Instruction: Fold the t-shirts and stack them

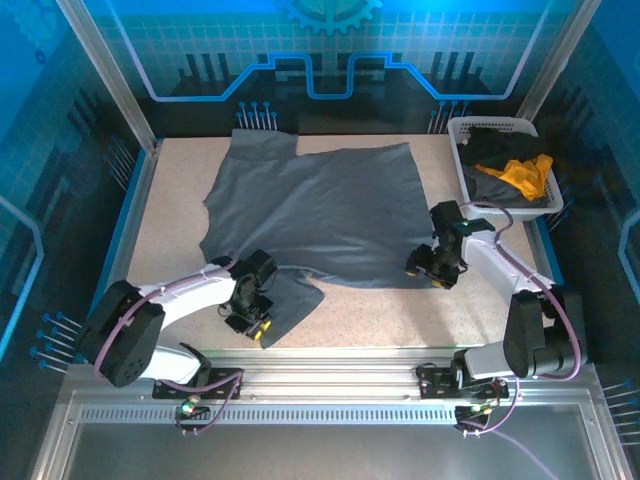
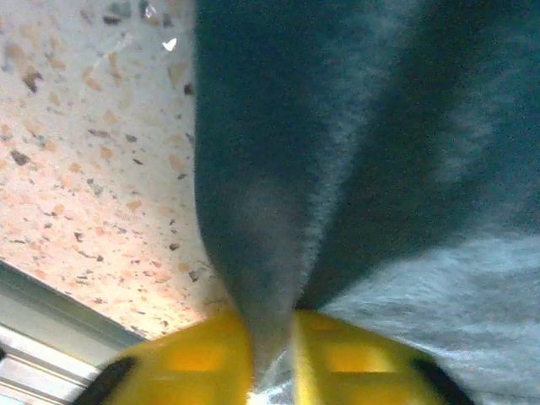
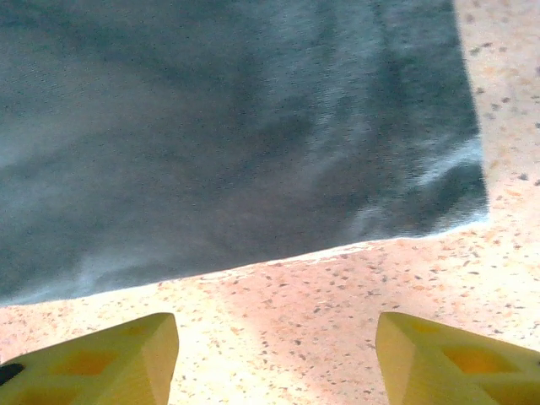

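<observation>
A slate grey t-shirt [image 1: 320, 210] lies spread across the middle of the table. My left gripper [image 1: 250, 318] is at its near left corner, shut on a pinched fold of the grey cloth [image 2: 270, 278] between the yellow fingers [image 2: 194, 359]. My right gripper [image 1: 428, 268] stands open just short of the shirt's near right hem [image 3: 278, 253], with bare tabletop between its yellow fingertips [image 3: 126, 354]. A black t-shirt [image 1: 495, 150] and an orange-yellow one [image 1: 528, 172] lie bunched in the white basket [image 1: 462, 128].
The basket stands at the back right corner. A metal rail [image 1: 330, 385] runs along the near edge by the arm bases. Blue walls enclose the speckled table [image 1: 400, 320] on the back and sides.
</observation>
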`<state>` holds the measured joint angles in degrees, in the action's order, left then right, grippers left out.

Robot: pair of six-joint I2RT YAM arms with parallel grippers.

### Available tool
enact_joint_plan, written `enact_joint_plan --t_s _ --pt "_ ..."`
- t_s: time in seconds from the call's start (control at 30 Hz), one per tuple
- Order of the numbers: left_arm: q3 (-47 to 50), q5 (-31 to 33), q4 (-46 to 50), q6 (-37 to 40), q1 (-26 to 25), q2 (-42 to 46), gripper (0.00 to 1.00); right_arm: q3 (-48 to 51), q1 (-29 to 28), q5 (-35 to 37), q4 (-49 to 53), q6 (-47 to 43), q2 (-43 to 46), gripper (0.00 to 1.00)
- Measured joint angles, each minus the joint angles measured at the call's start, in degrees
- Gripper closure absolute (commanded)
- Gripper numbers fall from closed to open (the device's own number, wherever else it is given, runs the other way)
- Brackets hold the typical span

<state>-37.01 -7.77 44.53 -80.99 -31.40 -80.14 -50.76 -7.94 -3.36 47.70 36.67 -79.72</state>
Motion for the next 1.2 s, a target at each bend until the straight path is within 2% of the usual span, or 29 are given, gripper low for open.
enact_joint_plan --t_s 0.17,0.3,0.5,0.63,0.73,0.8,0.97,1.1,1.2 --pt "-0.07 2.47 1.16 0.28 -0.26 2.84 1.0 5.11 8.31 -0.13 -1.29 1.88 2.12 0.4" --pt "0.74 3.37 2.75 0.28 0.85 10.97 1.0 7.89 13.86 -0.37 -3.89 3.37 1.95 0.46" --pt "2.8 2.99 6.56 0.33 3.34 18.05 1.0 7.93 15.58 -1.9 -9.18 4.74 -3.41 0.63" --pt "3.54 2.97 8.09 0.35 3.5 19.06 1.0 7.67 15.8 -2.54 -10.16 5.42 -5.97 0.68" --pt "3.87 2.93 8.87 0.35 3.5 19.93 1.0 7.61 15.93 -2.36 -9.66 6.01 -5.99 0.84" --pt "3.87 2.78 9.46 0.48 3.5 20.39 1.0 7.8 16.06 -2.51 -9.84 6.4 -5.81 1.0" --pt "3.87 2.51 13.0 0.5 3.54 24.17 1.0 8.57 15.82 -2.54 -9.99 7.1 -2.95 1.0" --pt "3.87 2.12 17.16 0.33 3.54 29.97 1.0 8.72 14.91 -0.96 -6.95 7.76 4.5 1.0" --pt "3.87 1.64 20.06 0.26 3.54 33.27 1.0 9.18 11.89 0.42 -4.66 9.51 9.84 1.0"
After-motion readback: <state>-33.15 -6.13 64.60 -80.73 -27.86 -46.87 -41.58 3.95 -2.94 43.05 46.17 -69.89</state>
